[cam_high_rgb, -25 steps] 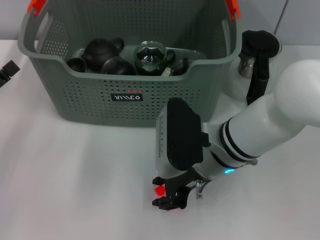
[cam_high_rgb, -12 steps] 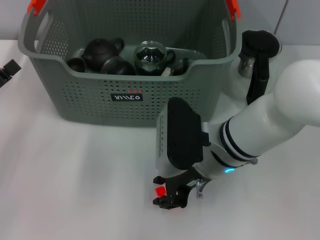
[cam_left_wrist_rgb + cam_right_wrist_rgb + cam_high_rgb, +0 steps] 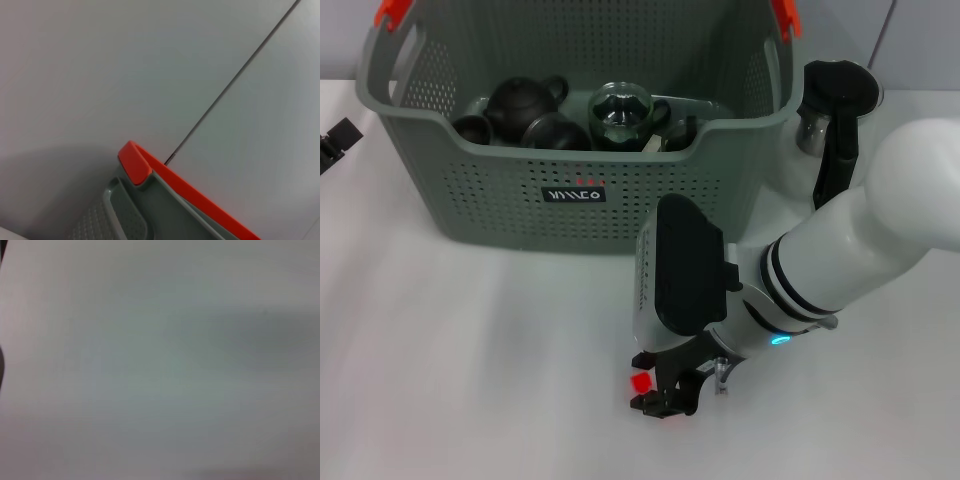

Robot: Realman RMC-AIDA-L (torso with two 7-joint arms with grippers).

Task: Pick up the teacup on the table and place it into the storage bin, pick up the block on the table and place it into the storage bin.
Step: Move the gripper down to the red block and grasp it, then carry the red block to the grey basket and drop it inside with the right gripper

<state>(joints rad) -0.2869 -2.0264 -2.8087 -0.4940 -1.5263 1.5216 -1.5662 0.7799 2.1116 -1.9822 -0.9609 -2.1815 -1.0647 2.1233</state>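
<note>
A small red block [image 3: 640,381] lies on the white table [image 3: 470,360] in front of the storage bin [image 3: 570,195], a grey-green perforated basket. My right gripper [image 3: 654,383] is low over the table, open, with its black fingers on either side of the block. Inside the bin a small dark teacup [image 3: 471,128] sits beside a dark teapot [image 3: 525,100] and a glass cup [image 3: 620,113]. My left gripper [image 3: 335,141] shows only as a black part at the far left edge of the head view. The right wrist view holds only a pale blurred surface.
A glass pitcher [image 3: 835,105] with a black handle stands right of the bin, behind my right arm. Orange clips [image 3: 392,10] mark the bin's handles; one clip [image 3: 135,162] shows low in the left wrist view against a wall. Open table lies at the front left.
The right gripper has shifted slightly to the right around the block. The block looks a little smaller and less tilted than a second ago. The left arm has not moved.
</note>
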